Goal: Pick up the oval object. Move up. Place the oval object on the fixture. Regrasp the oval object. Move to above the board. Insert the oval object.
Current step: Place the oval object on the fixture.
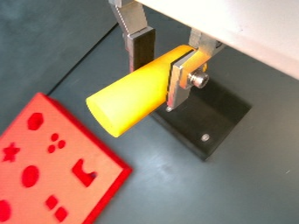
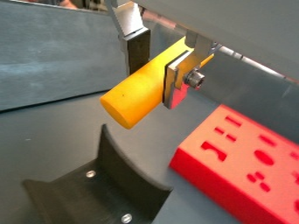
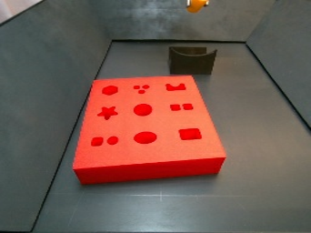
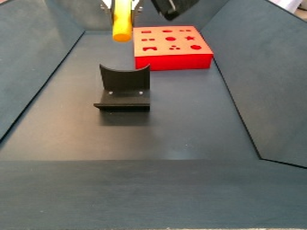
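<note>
- While held high above the fixture (image 4: 122, 88), the gripper (image 1: 163, 70) has its fingers (image 1: 142, 48) clamped on the oval object (image 1: 131, 98).
- Yellow peg lies sideways, well clear of the floor.
- Red board (image 3: 145, 126) lies near the fixture.

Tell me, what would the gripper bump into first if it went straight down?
Probably the fixture. The gripper, shut on the oval object, hangs high above it; the board lies off to one side. Depth is uncertain.
</note>
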